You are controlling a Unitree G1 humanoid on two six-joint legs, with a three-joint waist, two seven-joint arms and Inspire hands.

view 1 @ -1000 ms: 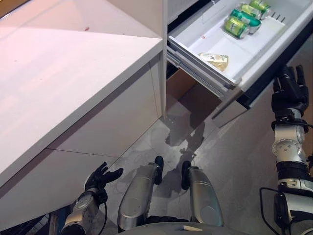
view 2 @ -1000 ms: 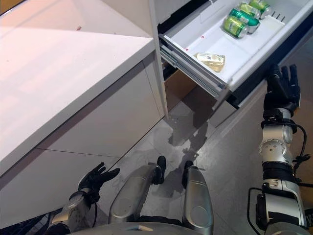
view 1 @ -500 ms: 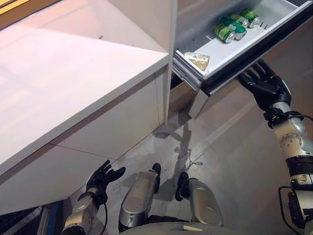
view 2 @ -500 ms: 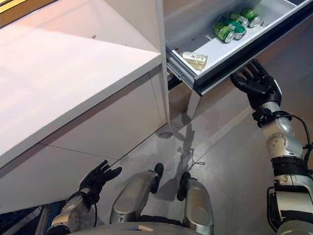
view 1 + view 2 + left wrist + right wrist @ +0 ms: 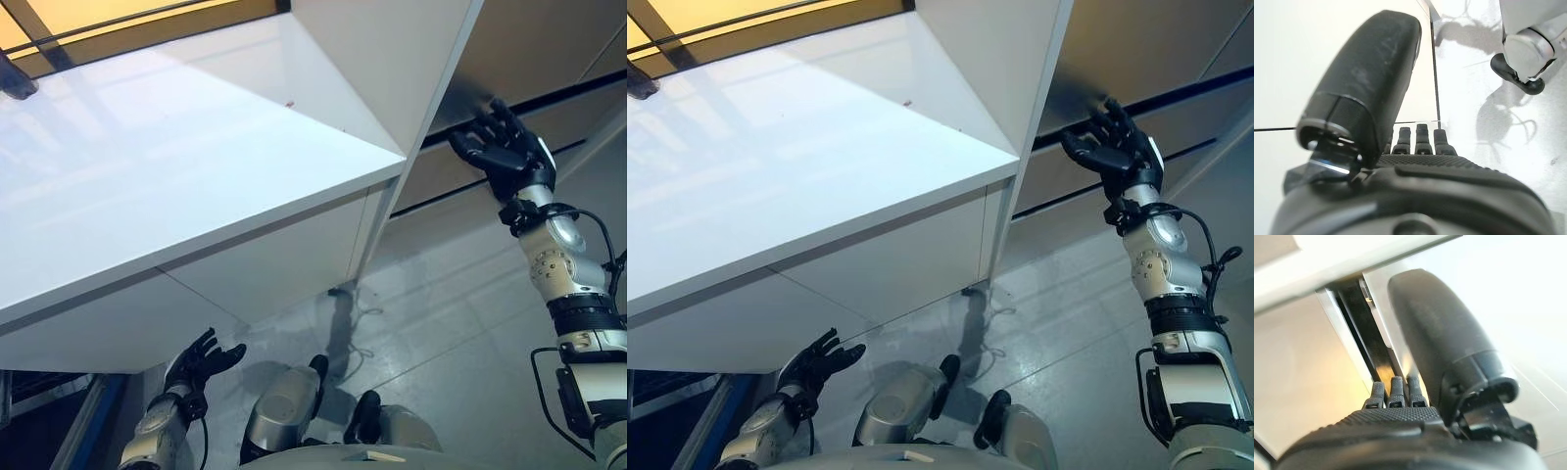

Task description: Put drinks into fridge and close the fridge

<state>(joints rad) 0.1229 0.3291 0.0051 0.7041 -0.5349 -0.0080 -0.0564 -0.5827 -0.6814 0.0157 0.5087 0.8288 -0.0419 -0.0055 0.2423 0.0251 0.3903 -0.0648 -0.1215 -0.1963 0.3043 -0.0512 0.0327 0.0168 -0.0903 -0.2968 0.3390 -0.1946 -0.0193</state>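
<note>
The fridge drawer front (image 5: 549, 44) is a tan panel at the upper right, flush with the cabinet, with a dark seam (image 5: 568, 90) under it. Its inside is hidden. My right hand (image 5: 500, 147) is open, with straight fingers pointing at the drawer front near its left end. In the right wrist view the fingers (image 5: 1395, 387) point straight at the dark gap by the panel. My left hand (image 5: 201, 360) hangs open and empty low at the lower left, above the floor; its fingers (image 5: 1418, 139) are straight in the left wrist view.
A long white counter (image 5: 176, 166) runs across the left and middle, with white cabinet fronts (image 5: 284, 264) below it. A white side panel (image 5: 392, 59) stands between the counter and the fridge. Grey tiled floor (image 5: 460, 313) lies in front.
The open drawer with green cans and a drink has slid shut under my right hand, which moved up and in with it. The camera has shifted too.
</note>
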